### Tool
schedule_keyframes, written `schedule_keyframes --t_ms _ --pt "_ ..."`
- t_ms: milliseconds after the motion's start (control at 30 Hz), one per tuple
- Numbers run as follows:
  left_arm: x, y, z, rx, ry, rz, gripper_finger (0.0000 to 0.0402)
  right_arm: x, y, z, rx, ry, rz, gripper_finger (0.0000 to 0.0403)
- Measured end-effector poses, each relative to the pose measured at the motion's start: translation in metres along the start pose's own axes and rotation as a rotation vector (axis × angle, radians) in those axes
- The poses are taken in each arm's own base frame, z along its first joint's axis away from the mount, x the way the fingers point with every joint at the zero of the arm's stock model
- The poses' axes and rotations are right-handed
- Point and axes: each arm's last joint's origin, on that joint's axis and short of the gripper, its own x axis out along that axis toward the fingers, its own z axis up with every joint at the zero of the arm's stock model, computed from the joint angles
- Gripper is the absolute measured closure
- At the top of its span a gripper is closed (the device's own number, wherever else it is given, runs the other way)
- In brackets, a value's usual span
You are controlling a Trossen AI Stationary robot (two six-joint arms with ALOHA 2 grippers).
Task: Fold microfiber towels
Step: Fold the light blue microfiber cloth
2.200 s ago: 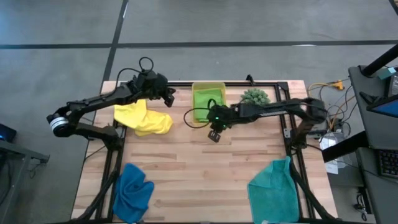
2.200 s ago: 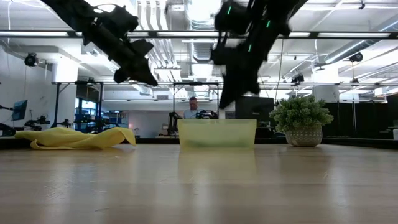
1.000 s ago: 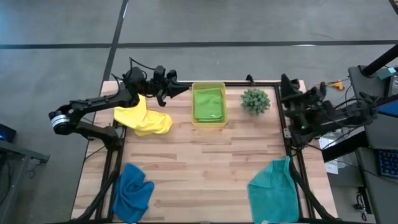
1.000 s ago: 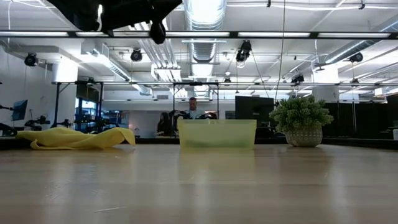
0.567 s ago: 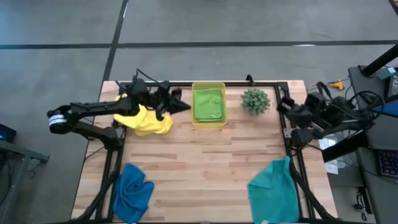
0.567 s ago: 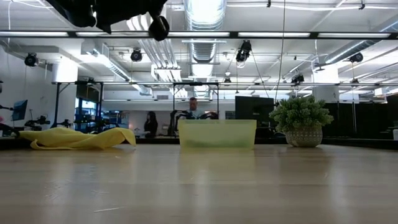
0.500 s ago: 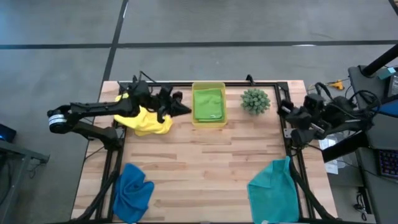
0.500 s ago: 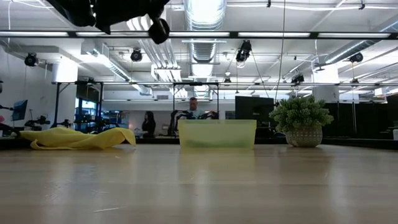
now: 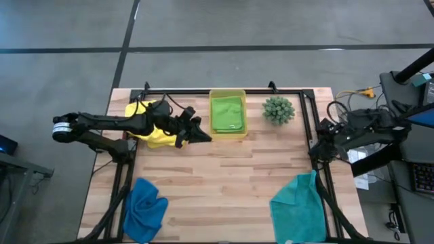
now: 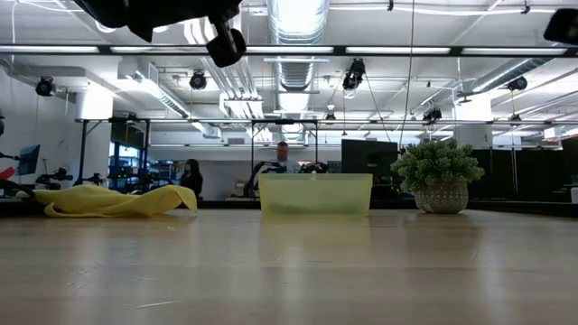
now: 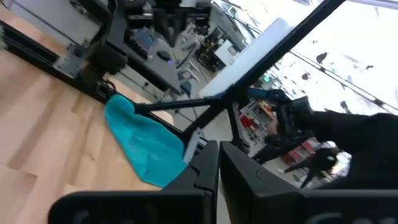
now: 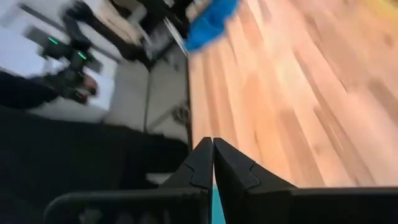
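Note:
Several microfiber towels lie on the table. The yellow towel [image 9: 157,134] is crumpled at the far left, partly under my left arm. The lime green towel [image 9: 227,113] lies flat inside the bin [image 9: 228,93]. The blue towel [image 9: 146,209] is bunched at the near left corner, and the teal towel [image 9: 297,207] lies at the near right. My left gripper [image 9: 205,136] hovers shut just right of the yellow towel, holding nothing. My right gripper [image 9: 318,148] is shut and empty over the table's right edge.
A small spiky green plant [image 9: 278,110] stands right of the bin at the far edge. A black frame [image 9: 313,129] runs along the table's sides. Bare wood lies in the table's middle. People show in the room behind, in the low view.
My left gripper has swung from the far edge toward the near edge, rising and rolling, and now hangs beside the yellow towel's right end. My right arm has drawn back to the table's right edge and risen. Both stayed shut. No towel moved.

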Motion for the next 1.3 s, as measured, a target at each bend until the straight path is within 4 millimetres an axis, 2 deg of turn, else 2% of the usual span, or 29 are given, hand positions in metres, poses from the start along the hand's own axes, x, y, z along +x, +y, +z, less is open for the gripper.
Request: schedule_keyframes --t_ms 233,467,700,800,967,1167,1300 --pt "0.011 -0.015 -0.016 -0.01 0.039 -0.034 0.0401 0.026 -0.011 -0.008 0.073 0.247 0.008 0.0394" --pt "0.018 -0.02 -0.039 -0.064 0.121 0.071 0.0401 0.056 -0.018 -0.012 -0.038 0.41 -0.03 0.0391" --pt "0.021 -0.021 -0.055 -0.095 0.2 0.146 0.0401 0.089 -0.016 -0.028 -0.187 0.611 -0.033 0.0335" --pt "0.021 -0.021 -0.057 -0.095 0.203 0.156 0.0401 0.105 -0.013 -0.039 -0.275 0.664 -0.06 0.0302" --pt "0.02 -0.019 -0.059 -0.094 0.192 0.178 0.0401 0.132 0.002 -0.065 -0.478 0.655 -0.06 0.0263" --pt "0.019 -0.016 -0.062 -0.097 0.2 0.187 0.0401 0.151 0.006 -0.109 -0.719 0.606 -0.266 0.0256" --pt "0.018 -0.014 -0.064 -0.102 0.207 0.194 0.0401 0.162 0.007 -0.134 -0.731 0.495 -0.401 0.0263"
